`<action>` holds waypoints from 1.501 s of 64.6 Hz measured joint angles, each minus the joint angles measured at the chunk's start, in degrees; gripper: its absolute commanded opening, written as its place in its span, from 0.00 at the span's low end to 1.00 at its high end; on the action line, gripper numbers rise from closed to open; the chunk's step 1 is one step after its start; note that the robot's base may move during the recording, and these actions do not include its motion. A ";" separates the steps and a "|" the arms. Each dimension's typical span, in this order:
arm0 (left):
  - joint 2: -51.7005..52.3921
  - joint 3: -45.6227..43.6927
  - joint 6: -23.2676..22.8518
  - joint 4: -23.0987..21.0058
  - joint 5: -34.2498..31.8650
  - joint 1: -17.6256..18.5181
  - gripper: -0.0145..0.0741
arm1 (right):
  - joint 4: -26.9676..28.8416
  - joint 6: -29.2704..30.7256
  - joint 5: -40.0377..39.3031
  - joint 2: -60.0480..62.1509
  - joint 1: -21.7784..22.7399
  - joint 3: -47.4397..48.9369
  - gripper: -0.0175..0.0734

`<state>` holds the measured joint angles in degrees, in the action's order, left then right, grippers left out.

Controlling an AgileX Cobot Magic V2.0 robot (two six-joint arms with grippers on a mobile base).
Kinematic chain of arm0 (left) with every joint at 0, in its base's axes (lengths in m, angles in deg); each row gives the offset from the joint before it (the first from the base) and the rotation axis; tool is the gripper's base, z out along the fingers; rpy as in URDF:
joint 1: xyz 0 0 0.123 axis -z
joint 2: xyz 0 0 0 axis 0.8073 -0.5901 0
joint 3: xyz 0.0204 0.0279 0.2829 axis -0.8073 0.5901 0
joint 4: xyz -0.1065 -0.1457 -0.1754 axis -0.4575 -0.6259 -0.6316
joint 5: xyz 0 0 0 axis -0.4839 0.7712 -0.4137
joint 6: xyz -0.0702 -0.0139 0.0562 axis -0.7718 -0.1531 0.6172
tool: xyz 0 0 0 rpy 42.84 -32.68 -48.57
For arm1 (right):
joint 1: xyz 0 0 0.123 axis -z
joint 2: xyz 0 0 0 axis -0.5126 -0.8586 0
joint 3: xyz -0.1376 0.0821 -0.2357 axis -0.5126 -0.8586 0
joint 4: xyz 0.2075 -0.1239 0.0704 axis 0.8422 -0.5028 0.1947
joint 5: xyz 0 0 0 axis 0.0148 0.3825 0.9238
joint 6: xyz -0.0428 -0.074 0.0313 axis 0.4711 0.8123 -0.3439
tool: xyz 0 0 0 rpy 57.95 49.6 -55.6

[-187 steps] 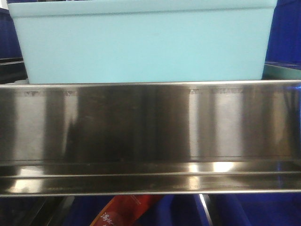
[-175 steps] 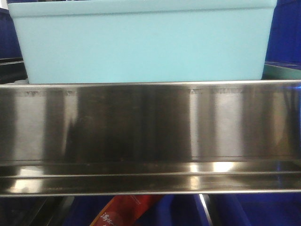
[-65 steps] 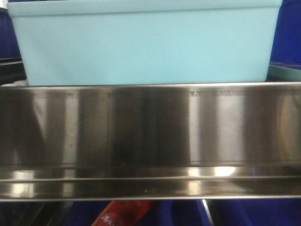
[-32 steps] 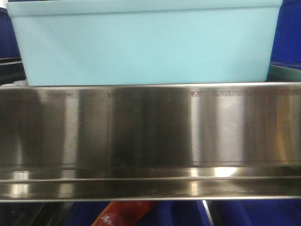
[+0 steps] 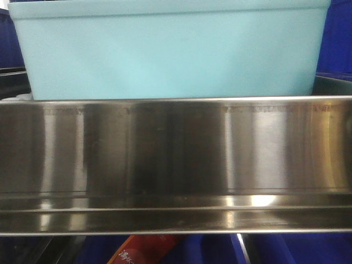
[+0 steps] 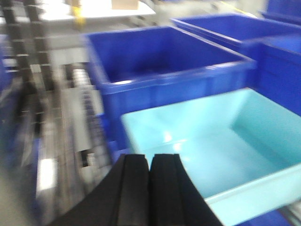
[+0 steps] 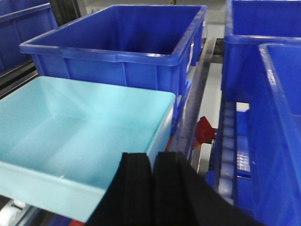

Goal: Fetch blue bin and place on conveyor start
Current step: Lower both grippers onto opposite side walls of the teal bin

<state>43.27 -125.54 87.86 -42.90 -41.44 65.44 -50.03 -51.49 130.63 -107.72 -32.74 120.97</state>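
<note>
the left gripper (image 6: 149, 162) hangs above the left end of the blue bin (image 6: 207, 150), tilted down toward it. its two black fingers (image 6: 134, 188) are pressed flat together with nothing between them. this view is blurred, so i cannot tell whether the fingers touch the rim. to their left runs grey metal racking (image 6: 70, 122), smeared by the blur.

the blue bin sits on the steel shelf (image 5: 176, 148), upright with its open top facing up and nothing inside. in the front view one long wall faces the camera, so its long axis runs left to right, behind the shelf's shiny front lip. a dark blue crate (image 7: 117, 33) stands just beyond its far wall, and more dark blue crates stand to the right. a red packet (image 5: 148, 250) shows below the shelf.

the right gripper (image 7: 151, 160) is above the bin's right end, near the right wall, also angled down. its fingers (image 7: 136, 188) are closed against each other and hold nothing. a small red part (image 7: 204, 129) sits on the rack just right of the bin.
</note>
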 measured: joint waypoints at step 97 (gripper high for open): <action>-49.40 -29.72 -37.93 28.44 18.49 12.36 0.49 | -28.73 -36.04 19.22 -50.32 -15.76 32.51 0.44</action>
<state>-6.13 -155.25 49.93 -14.46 -22.95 77.80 -78.76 -87.53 149.85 -158.04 -48.50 153.48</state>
